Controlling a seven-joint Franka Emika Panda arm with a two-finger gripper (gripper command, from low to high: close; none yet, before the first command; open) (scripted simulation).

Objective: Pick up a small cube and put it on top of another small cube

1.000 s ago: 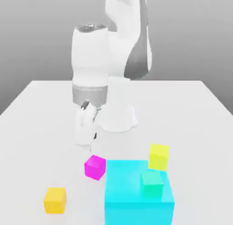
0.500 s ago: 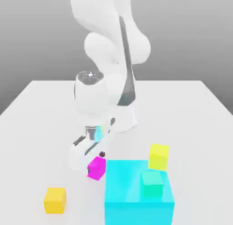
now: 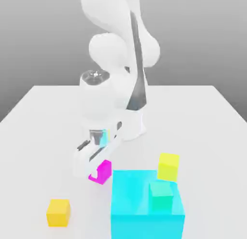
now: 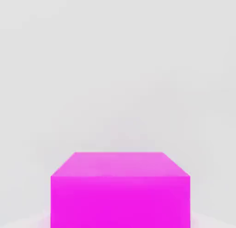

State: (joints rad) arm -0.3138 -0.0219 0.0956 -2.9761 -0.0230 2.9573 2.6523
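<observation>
Pincer holding magenta cube, just off the table | risk: nudging it against cyan block just right

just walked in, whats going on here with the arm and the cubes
The arm's claw holds the pink cube just off the white table, beside the big cyan block. A green cube sits on that block, a lime one behind it, and an orange one apart.
</observation>
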